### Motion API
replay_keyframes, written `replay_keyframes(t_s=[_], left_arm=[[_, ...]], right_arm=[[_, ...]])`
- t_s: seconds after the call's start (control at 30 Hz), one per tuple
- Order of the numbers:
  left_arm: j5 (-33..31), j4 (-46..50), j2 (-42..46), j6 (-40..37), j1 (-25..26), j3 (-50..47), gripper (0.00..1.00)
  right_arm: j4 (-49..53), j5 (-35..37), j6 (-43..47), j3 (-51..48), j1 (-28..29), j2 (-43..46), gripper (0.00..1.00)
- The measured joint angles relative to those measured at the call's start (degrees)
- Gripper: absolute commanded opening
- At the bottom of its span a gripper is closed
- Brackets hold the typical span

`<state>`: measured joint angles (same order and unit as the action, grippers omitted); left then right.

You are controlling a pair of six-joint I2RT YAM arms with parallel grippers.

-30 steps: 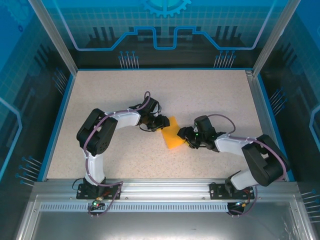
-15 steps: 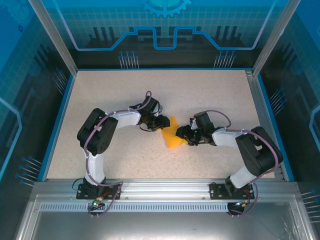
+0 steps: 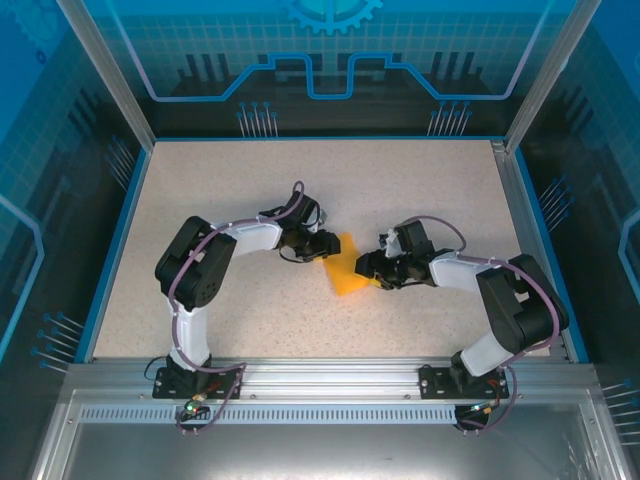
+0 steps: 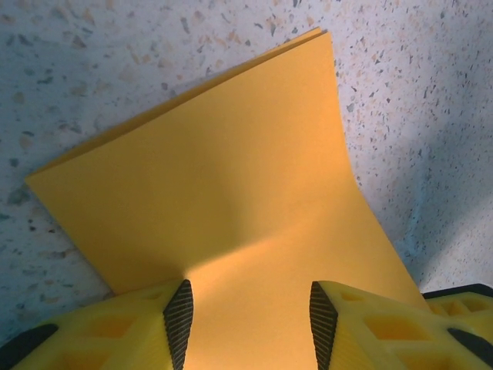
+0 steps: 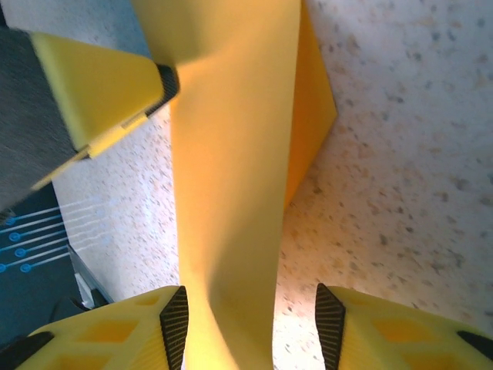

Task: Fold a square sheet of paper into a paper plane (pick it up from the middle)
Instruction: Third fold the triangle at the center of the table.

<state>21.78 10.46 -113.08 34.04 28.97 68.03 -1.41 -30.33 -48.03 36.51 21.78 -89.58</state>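
1. Right arm (image 3: pixel 520 300): I find its elbow shifted inward, towards the folded orange paper, compared with a second ago. Its gripper has moved only slightly at the paper's right side. I read this as repositioning for a crease, not a finished fold.
2. Left arm (image 3: pixel 190 265): practically unchanged over that second, reaching to the paper's upper left. In my judgement it serves as the anchor.
3. Folded orange paper (image 3: pixel 343 272): on the speckled tabletop (image 3: pixel 250 320), between the two grippers. The left wrist view shows two layers nearly aligned at the far edge; the right wrist view shows a flap spreading out from under the upper layer. I judge the work to be mid-folding, with no plane formed; pressing now could set that flap askew.
4. Left gripper (image 4: pixel 250 308): fingers moderately apart, the paper spanning the gap. One fingertip (image 5: pixel 166 85) appears to meet the paper's edge; I cannot confirm a grip.
5. Right gripper (image 5: pixel 252 312): fingers likewise moderately apart, nothing pinched between them. The paper runs by one finger; whether they touch, I cannot tell.
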Motion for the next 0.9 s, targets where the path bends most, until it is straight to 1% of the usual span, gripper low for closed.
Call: replay_keyframes(t_s=[0.13, 0.4, 0.53, 0.63, 0.8, 0.9], left_arm=[[0.17, 0.00, -0.17, -0.15, 0.00, 0.15, 0.47], [0.52, 0.46, -0.87, -1.09, 0.00, 1.05, 0.47], [0.63, 0.90, -1.11, -1.95, 0.00, 1.49, 0.47], [0.76, 1.09, -1.31, -2.69, 0.00, 1.75, 0.47], [0.83, 1.27, -1.31, -2.73, 0.02, 1.92, 0.47], [0.85, 1.27, -1.31, -2.84, 0.02, 1.95, 0.48]], right_arm=[[1.09, -0.44, 1.27, -0.09, -0.63, 0.00, 0.49], [2.69, -1.05, 4.04, -0.07, -1.07, 0.76, 0.52], [2.43, -1.92, 4.68, -0.07, -2.99, 0.76, 0.52], [1.86, -3.30, 4.96, 0.04, -4.04, 0.55, 0.50], [1.11, -5.09, 5.03, 0.63, -4.13, -0.57, 0.46], [0.59, -5.29, 4.85, 0.61, -4.13, -0.57, 0.39]])
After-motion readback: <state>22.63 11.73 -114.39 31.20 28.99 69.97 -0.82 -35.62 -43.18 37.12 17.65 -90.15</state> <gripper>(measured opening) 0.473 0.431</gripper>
